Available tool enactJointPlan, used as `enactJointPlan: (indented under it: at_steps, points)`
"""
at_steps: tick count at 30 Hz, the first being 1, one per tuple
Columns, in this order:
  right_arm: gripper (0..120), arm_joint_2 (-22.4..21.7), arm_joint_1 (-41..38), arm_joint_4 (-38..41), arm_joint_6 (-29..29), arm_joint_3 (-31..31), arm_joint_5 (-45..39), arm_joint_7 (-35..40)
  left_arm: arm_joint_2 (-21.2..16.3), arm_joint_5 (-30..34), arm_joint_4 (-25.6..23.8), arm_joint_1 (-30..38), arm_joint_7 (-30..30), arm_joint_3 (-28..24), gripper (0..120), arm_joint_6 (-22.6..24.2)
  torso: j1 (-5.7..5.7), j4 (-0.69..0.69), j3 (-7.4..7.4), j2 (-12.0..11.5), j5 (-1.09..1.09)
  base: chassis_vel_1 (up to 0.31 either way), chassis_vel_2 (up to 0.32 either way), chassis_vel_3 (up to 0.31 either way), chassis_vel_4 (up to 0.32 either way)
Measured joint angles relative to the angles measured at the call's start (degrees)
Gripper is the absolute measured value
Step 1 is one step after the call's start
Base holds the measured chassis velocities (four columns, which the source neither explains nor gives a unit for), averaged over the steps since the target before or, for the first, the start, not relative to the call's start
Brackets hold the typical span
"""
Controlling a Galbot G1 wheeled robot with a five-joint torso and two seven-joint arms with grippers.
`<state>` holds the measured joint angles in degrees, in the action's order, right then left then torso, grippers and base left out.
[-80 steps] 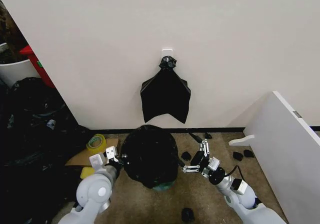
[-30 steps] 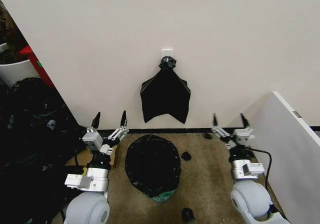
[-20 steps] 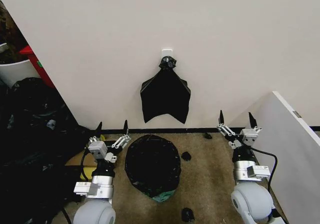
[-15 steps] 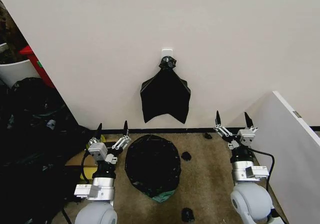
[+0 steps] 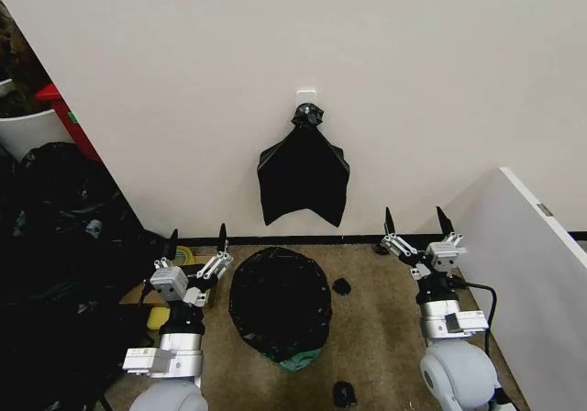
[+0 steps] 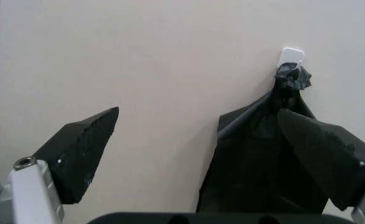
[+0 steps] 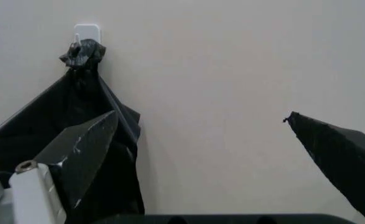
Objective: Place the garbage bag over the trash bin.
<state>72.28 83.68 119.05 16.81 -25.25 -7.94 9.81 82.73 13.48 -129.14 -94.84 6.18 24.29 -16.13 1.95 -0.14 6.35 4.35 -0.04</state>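
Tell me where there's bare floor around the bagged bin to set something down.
Bare carpet lies between the trash bin, wrapped in the garbage bag, and the right gripper, apart from small black scraps. The left is crowded: left gripper, yellow tape roll, black plastic heaps.

knotted bunch of black bags (image 5: 304, 177) hangs from white wall hook (image 5: 306, 94).

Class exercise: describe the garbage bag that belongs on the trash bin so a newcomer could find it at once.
Start at the cream wall and drop to the brown floor below the hook. There the garbage bag covers the trash bin, between the two open grippers. Unlike the knotted bunch of bags hanging above, it forms a round mound with green peeking out below.
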Motion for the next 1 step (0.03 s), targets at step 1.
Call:
enactJointPlan:
  at_steps: [1]
  points:
    - [100,0.0,-0.1,-0.2,0.3,0.0,0.3,-0.1,0.3,-0.3,0.0,0.0,0.0,0.0,100,0.0,0.0,0.0,0.0,0.0,0.0,0.0,0.0,0.0,0.0]
